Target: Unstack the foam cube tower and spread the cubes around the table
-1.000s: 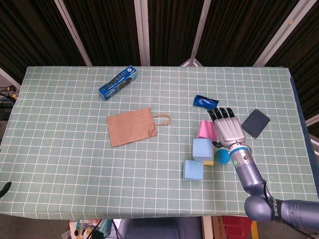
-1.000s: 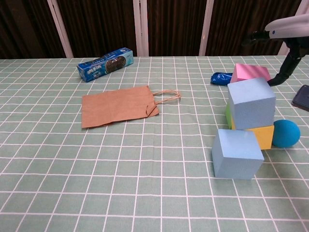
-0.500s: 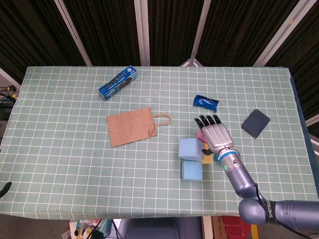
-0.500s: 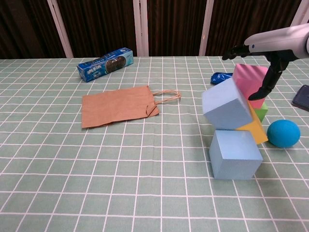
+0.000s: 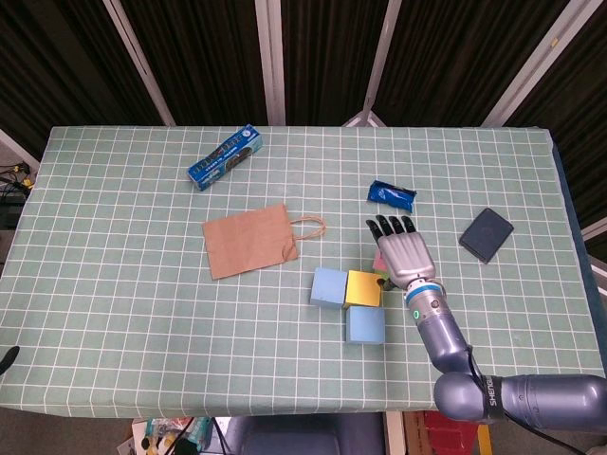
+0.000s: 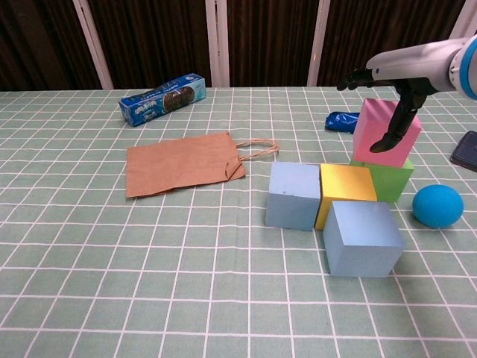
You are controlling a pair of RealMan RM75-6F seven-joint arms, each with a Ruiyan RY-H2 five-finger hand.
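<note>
The tower is down to a pink cube (image 6: 384, 133) resting on a green cube (image 6: 387, 179). A yellow cube (image 6: 345, 192) (image 5: 363, 288) and a light blue cube (image 6: 294, 195) (image 5: 330, 286) lie side by side on the table to their left. A second light blue cube (image 6: 362, 237) (image 5: 365, 325) sits in front of them. My right hand (image 6: 399, 74) (image 5: 403, 251) hovers flat over the pink cube with fingers spread, its thumb hanging against the cube's front face. It holds nothing. In the head view the hand hides most of the pink cube.
A blue ball (image 6: 437, 205) lies right of the green cube. A blue packet (image 5: 392, 193) and a dark wallet (image 5: 486, 234) lie behind and to the right. A brown paper bag (image 5: 249, 240) and a blue cookie box (image 5: 225, 156) occupy the left half.
The upper light blue cube and the yellow cube tipped left off the stack and now lie on the table. My right hand swept left over the pink cube.
</note>
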